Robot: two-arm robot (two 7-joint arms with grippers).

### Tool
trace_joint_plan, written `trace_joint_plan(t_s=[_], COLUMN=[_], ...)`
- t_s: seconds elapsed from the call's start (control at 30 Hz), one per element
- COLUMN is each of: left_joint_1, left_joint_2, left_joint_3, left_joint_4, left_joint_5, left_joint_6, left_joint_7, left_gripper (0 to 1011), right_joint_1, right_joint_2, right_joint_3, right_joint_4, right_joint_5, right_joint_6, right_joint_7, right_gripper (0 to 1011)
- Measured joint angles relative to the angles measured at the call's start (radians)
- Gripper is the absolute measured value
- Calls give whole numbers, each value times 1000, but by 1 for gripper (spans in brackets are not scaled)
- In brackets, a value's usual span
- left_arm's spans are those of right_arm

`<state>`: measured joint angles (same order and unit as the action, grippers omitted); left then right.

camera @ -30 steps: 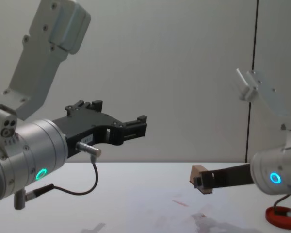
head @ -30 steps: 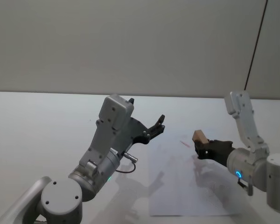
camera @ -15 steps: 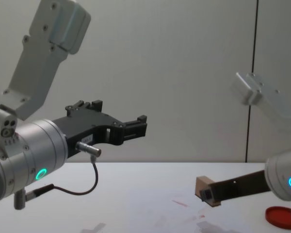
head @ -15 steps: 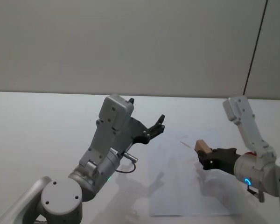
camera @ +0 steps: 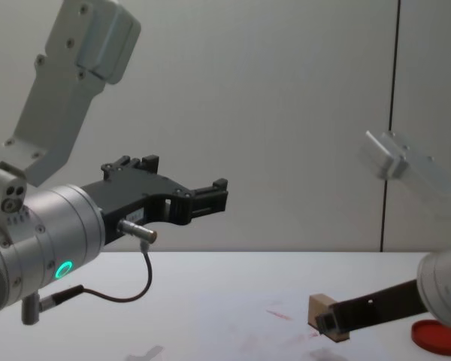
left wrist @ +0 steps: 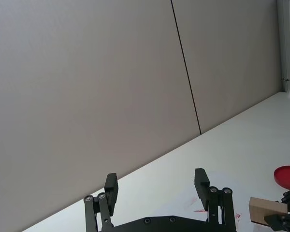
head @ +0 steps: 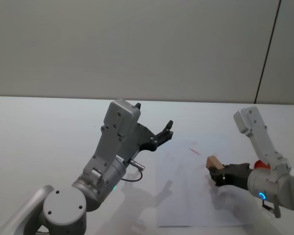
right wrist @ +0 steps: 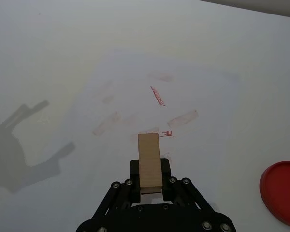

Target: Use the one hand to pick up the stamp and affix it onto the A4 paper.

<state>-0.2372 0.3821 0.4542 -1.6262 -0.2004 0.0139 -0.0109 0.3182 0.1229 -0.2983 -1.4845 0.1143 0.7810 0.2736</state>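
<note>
The stamp (head: 213, 162) is a small tan wooden block held in my right gripper (head: 217, 173), which is shut on it low over the A4 paper (head: 186, 196). In the right wrist view the stamp (right wrist: 149, 165) sticks out between the black fingers above the paper (right wrist: 121, 92), near faint red marks. The chest view has the stamp (camera: 325, 316) just above the paper's surface, with the right gripper (camera: 332, 324) to the right of it. My left gripper (head: 165, 133) stands raised and open to the left of the paper, holding nothing; it also shows as the left gripper (left wrist: 156, 186) and the left gripper (camera: 207, 197).
A flat red round ink pad (right wrist: 282, 192) lies on the table to the right of the paper, also seen as the ink pad (camera: 437, 336) and the ink pad (left wrist: 287, 176). A thin cable (camera: 120, 289) dangles from the left wrist. The white table (head: 44, 132) extends to the left.
My right gripper has moved down and slightly nearer with the stamp, bringing it closer to the paper. The left arm has not moved.
</note>
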Motion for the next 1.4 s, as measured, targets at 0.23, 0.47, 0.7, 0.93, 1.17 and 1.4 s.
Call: trace_joint_plan(t_s=[0.23,0.47,0.7,0.93,1.17,1.4], left_joint_1=[0,0,0,0,0,0], left_joint_2=[0,0,0,0,0,0], left_joint_3=[0,0,0,0,0,0], left_joint_4=[0,0,0,0,0,0], left_joint_5=[0,0,0,0,0,0], left_joint_6=[0,0,0,0,0,0], left_joint_7=[0,0,0,0,0,0], left_gripper=[1002,1002,1002,1002,1002,1002], right_joint_1=[6,12,19,23,24,24], right_joint_2=[-4,-7,-9,-11,-12,-14], right_joint_3=[-3,-8,-13,-17,-21,-25], right_joint_4=[14,28,37,44,53,63], right_joint_5=[-8,-23,-44,-64,-81,-94], right_joint_6=[12,24,38,48,56,57], right_joint_7=[5,10,15,18,20,22], right_gripper=[226,226,226,226,226,225])
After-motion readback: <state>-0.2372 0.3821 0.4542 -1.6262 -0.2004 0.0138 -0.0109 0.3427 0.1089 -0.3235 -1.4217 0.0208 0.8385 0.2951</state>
